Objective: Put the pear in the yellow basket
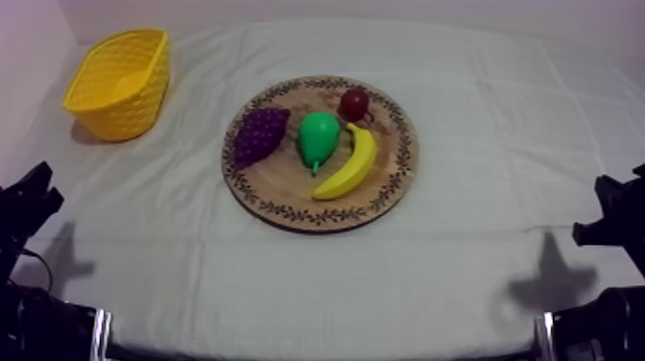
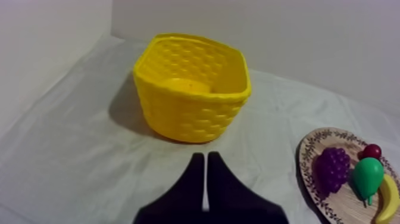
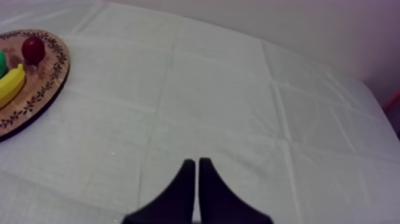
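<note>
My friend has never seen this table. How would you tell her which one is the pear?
Find the round wooden board in the middle of the table. On it, the pear lies in the middle, between the purple grapes and the yellow banana. It is the only green thing there.

Left claw, right claw: matte black, tapering to narrow wedge. Left arm, right arm: black, angular.

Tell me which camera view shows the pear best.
The top view: the pear lies whole on the wooden board between the grapes and the banana. The left wrist view has it farther off, beside the grapes. The right wrist view catches a green sliver of it next to the banana.
</note>
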You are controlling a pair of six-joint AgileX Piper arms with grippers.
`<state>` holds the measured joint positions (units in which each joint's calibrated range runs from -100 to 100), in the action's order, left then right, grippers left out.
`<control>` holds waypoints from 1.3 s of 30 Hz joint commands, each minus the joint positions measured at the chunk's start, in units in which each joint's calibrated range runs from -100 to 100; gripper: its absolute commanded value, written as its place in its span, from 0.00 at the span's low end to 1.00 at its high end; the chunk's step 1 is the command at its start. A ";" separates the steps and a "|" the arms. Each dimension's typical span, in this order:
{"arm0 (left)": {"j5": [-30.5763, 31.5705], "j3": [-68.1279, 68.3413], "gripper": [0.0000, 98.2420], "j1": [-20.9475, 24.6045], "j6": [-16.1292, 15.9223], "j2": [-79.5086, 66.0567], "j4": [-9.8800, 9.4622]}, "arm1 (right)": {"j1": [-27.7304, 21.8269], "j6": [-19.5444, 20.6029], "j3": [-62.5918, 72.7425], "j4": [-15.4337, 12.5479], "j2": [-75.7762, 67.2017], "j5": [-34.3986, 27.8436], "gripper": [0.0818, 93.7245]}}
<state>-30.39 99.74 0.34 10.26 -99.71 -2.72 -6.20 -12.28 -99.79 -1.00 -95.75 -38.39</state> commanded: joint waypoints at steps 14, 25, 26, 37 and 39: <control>-0.08 0.04 0.00 -0.01 1.74 -0.03 0.01 | 0.00 -0.01 0.01 0.00 -0.01 0.00 0.00; -3.10 -1.61 0.00 -0.24 -0.47 -0.03 0.54 | 0.00 -0.01 0.01 0.00 -0.01 0.00 0.00; -3.82 -2.93 0.00 -0.32 -0.88 -0.03 0.59 | 0.00 -0.01 0.01 0.00 -0.01 0.00 0.00; -11.29 -29.12 0.00 -0.54 -4.34 9.54 -0.21 | 0.00 -0.01 0.01 0.00 -0.01 0.00 0.00; -11.97 -34.99 0.00 -0.62 -5.15 15.34 -0.25 | 0.00 -0.01 0.01 0.00 -0.01 0.00 0.00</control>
<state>-42.24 74.10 -0.27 5.70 -91.09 -2.91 -6.20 -12.28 -99.79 -1.00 -95.75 -38.39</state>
